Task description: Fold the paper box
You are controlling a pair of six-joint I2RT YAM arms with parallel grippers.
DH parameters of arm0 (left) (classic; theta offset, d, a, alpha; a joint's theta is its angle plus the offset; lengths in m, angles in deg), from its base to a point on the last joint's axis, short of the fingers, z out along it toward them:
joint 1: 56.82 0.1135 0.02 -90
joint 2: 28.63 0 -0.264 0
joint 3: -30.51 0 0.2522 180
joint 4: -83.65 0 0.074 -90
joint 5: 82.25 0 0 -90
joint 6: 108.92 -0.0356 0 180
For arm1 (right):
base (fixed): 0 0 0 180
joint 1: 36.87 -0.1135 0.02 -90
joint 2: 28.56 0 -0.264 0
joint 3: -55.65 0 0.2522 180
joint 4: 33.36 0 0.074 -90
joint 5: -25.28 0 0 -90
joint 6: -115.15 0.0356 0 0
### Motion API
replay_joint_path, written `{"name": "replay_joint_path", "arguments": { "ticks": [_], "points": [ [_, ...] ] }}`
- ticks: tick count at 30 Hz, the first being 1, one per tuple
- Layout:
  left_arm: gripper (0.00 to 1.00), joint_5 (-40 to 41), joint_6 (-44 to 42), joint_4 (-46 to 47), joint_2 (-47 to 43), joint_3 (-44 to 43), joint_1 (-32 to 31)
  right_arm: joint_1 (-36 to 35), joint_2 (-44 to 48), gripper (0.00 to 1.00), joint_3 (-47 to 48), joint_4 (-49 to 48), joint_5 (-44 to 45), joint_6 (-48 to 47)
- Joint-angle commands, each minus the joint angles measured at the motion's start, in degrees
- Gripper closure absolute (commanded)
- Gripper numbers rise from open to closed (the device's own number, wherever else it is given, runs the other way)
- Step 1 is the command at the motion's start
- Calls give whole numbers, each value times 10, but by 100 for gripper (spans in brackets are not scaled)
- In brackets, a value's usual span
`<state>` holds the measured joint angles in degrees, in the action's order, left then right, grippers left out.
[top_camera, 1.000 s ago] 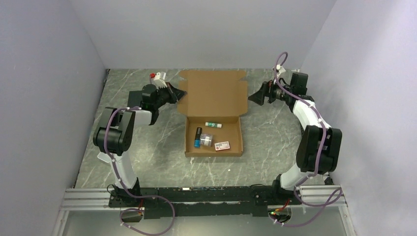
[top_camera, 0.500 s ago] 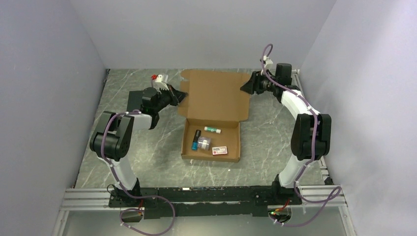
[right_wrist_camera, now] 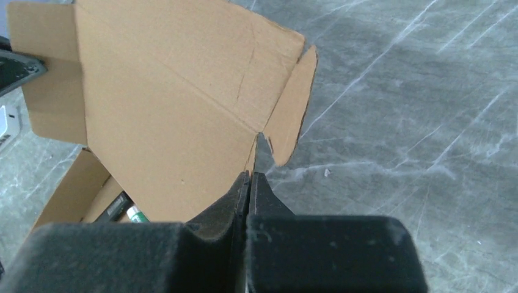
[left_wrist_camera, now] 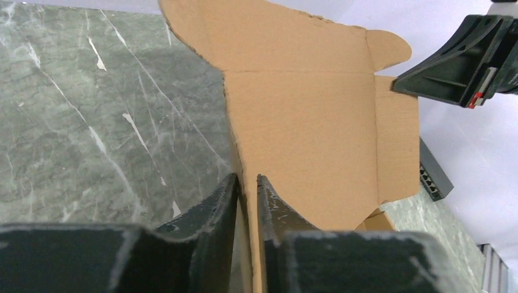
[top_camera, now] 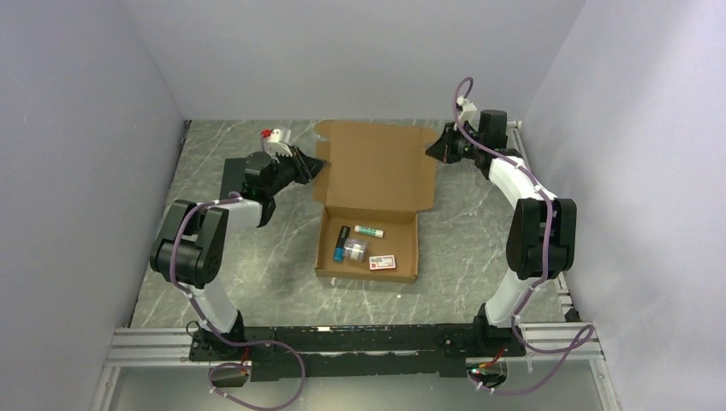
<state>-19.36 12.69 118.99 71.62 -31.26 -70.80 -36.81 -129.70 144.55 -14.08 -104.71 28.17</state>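
The paper box [top_camera: 375, 167] is brown cardboard, its shallow tray [top_camera: 409, 248] lying on the marble table and its lid tilted up behind it. At the lid's left edge sits my left gripper [top_camera: 315, 164]. In the left wrist view its fingers [left_wrist_camera: 229, 192] stand slightly apart on either side of that cardboard edge [left_wrist_camera: 305, 110], so the left gripper [left_wrist_camera: 246, 183] is open around it. My right gripper [top_camera: 433, 151] is at the lid's right edge. The right wrist view shows that right gripper [right_wrist_camera: 250, 177] shut on the cardboard [right_wrist_camera: 159, 104] just below the side flap.
In the tray lie a green-capped tube [top_camera: 369, 229], a blue bottle [top_camera: 341, 245], a small jar [top_camera: 356, 249] and a red-and-white card [top_camera: 385, 261]. A white and red item [top_camera: 276, 137] is part of my left arm, at its wrist. Walls enclose the table on three sides.
The right arm swung in to the lid's right edge and its jaws closed on it. The left jaws loosened slightly on the left edge. The box shifted a little left.
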Motion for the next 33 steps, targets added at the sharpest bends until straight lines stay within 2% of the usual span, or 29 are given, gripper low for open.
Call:
{"name": "replay_joint_path", "arguments": {
  "ticks": [1,4,8,11,14,21,28,33],
  "points": [
    [70,-30,0,-22,-30,-24,2,2,26,100,32,-33,11,-56],
    [52,-78,35,-32,-25,-37,18,2,20,100,46,-38,0,-79],
    [33,-129,85,-38,-23,-44,56,2,13,100,57,-45,-36,-107],
    [26,-149,89,-66,-34,-47,87,2,13,100,61,-47,-61,-124],
    [25,-152,100,-67,-43,-39,107,2,15,100,60,-47,-73,-138],
    [26,-144,168,37,-81,53,170,8,47,100,34,-53,-94,-152],
    [33,-150,103,-48,-103,52,162,9,106,100,-44,-87,-122,-151],
    [33,-164,58,-83,-94,34,120,9,139,100,-78,-94,-129,-150]
  ]
}}
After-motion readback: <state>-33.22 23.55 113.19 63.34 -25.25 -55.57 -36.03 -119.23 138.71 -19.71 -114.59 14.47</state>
